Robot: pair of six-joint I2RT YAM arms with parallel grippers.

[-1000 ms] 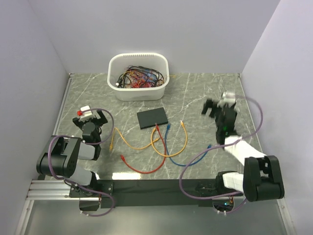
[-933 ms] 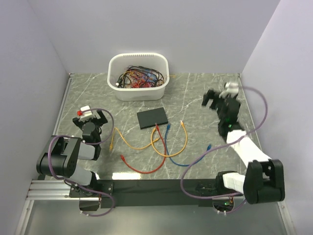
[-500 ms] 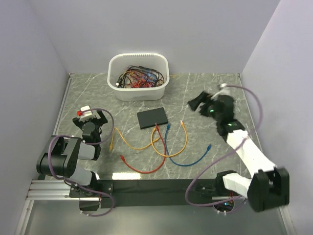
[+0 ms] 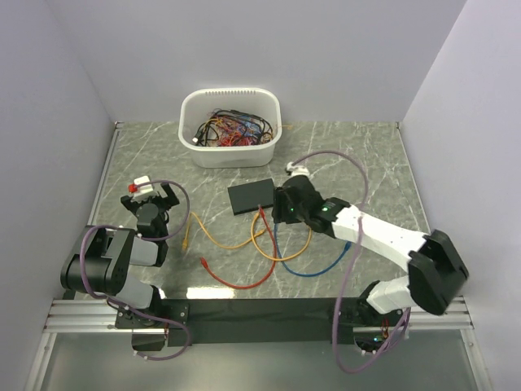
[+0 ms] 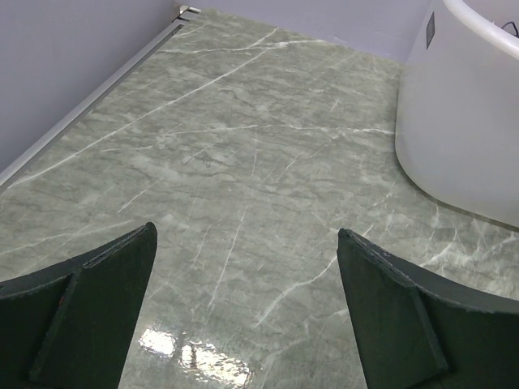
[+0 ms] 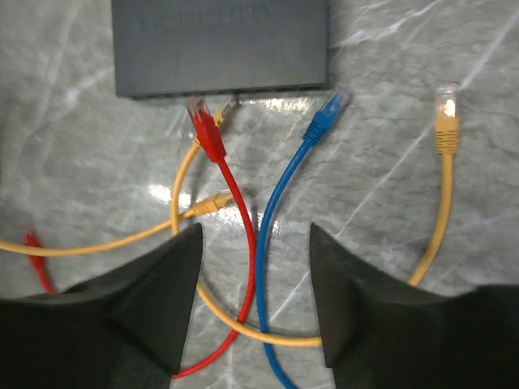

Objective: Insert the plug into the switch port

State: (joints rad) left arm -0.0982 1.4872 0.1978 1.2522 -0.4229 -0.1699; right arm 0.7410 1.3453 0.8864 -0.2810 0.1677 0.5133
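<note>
The flat black switch box (image 4: 253, 196) lies mid-table; in the right wrist view (image 6: 219, 44) its row of ports (image 6: 243, 89) faces me. A red cable's plug (image 6: 203, 121) lies with its tip against that port edge, a small yellow plug (image 6: 229, 104) beside it; I cannot tell if either is seated. A blue plug (image 6: 328, 109) and another yellow plug (image 6: 446, 109) lie loose to the right. My right gripper (image 6: 255, 235) (image 4: 282, 207) hovers open and empty over the red and blue cables, just in front of the box. My left gripper (image 5: 243, 243) (image 4: 151, 195) is open and empty at the far left.
A white oval tub (image 4: 230, 127) full of tangled cables stands at the back; its wall fills the right of the left wrist view (image 5: 462, 121). Red, yellow and blue cables loop across the table's middle (image 4: 244, 261). Walls close the left, back and right sides.
My right arm has swung from the right side of the table leftward to the middle, ending low over the cables by the box. The left arm and cables have not moved.
</note>
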